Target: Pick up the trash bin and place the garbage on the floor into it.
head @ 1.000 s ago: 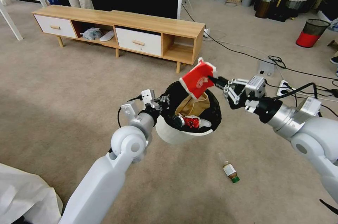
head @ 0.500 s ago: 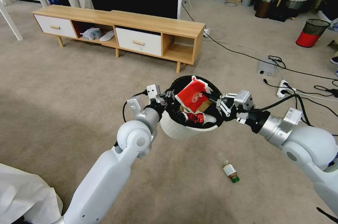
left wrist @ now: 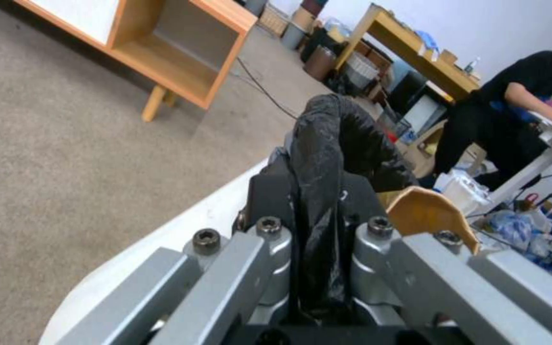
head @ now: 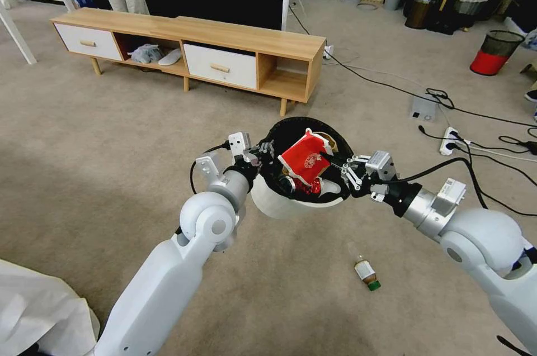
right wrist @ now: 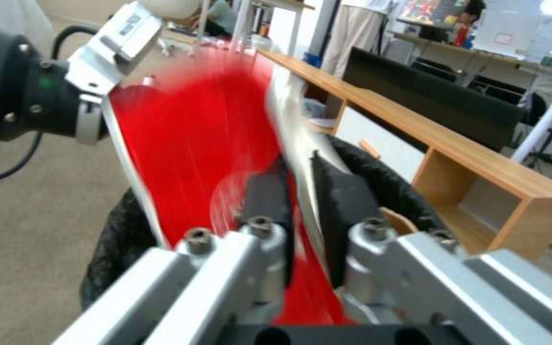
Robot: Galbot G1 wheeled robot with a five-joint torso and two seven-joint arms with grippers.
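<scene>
Head view: left gripper [head: 263,156] pinches the bin's [head: 279,208] bagged rim on its left side, holding the bin off the carpet. Inside the bin: paper bag [head: 323,141], crushed can [head: 309,186]. Red packet [head: 305,159] sits over the bin mouth, being released at its right edge by the right gripper [head: 334,163] reaching over the bin's right rim. Bottle [head: 366,273] lies on the carpet below-right of the bin.
</scene>
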